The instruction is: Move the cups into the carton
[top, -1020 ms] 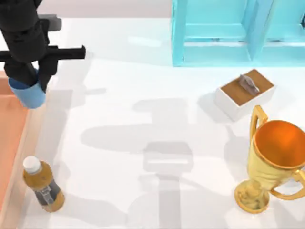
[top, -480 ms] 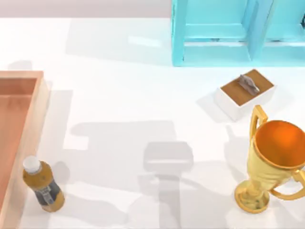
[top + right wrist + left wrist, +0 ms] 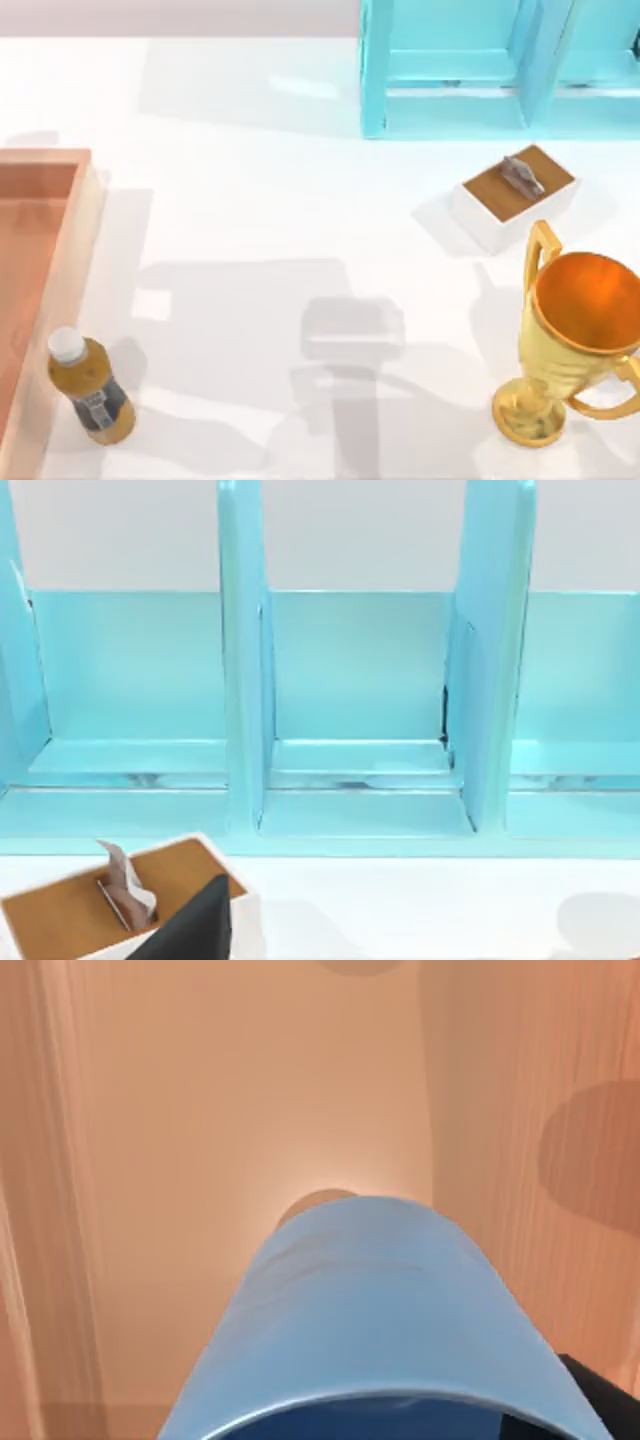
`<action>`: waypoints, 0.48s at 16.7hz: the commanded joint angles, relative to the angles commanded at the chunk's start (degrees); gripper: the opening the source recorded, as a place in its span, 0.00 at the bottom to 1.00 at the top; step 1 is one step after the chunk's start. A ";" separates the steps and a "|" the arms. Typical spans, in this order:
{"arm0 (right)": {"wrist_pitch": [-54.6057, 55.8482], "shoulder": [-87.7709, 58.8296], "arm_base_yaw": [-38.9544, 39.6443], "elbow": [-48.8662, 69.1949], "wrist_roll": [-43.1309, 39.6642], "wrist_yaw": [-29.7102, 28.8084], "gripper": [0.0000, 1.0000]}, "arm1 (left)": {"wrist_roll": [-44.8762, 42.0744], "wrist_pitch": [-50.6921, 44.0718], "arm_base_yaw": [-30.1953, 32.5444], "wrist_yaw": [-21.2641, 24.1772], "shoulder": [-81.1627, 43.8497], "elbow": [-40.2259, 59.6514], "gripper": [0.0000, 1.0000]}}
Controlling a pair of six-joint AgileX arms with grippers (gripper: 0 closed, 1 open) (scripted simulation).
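In the left wrist view a plain blue cup point(image 3: 370, 1310) sits close in front of the camera, hanging over the carton's orange-brown floor point(image 3: 250, 1090). My left gripper is shut on it, and a dark finger point(image 3: 606, 1406) shows at the cup's side. In the top view the carton point(image 3: 62, 270) lies at the table's left edge, with its light wood rim showing. One dark finger point(image 3: 195, 925) of my right gripper shows in the right wrist view, facing the blue shelf.
A brown bottle point(image 3: 88, 388) stands just right of the carton's rim. A white box with a brown top point(image 3: 512, 195) and a gold trophy point(image 3: 575, 330) are at the right. A light blue shelf unit point(image 3: 480, 70) lines the back.
My left arm, holding the blue cup over the carton's far corner a second ago, has moved left out of the top view. The carton's rim is now uncovered.
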State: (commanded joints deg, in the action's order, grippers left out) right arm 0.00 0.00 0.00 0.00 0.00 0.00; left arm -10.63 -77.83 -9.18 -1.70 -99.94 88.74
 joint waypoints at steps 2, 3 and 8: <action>0.00 0.00 0.00 0.00 0.00 0.00 1.00 | -0.42 3.17 -0.55 0.03 -0.11 -2.93 0.00; 0.00 0.00 0.00 0.00 0.00 0.00 1.00 | -0.64 5.30 -0.76 0.02 -0.22 -4.72 0.00; 0.00 0.00 0.00 0.00 0.00 0.00 1.00 | -1.79 13.29 -1.88 0.14 -1.13 -12.00 0.00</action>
State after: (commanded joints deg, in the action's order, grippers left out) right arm 0.00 0.00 0.00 0.00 0.00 0.00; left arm -12.42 -64.54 -11.07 -1.56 -101.07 76.74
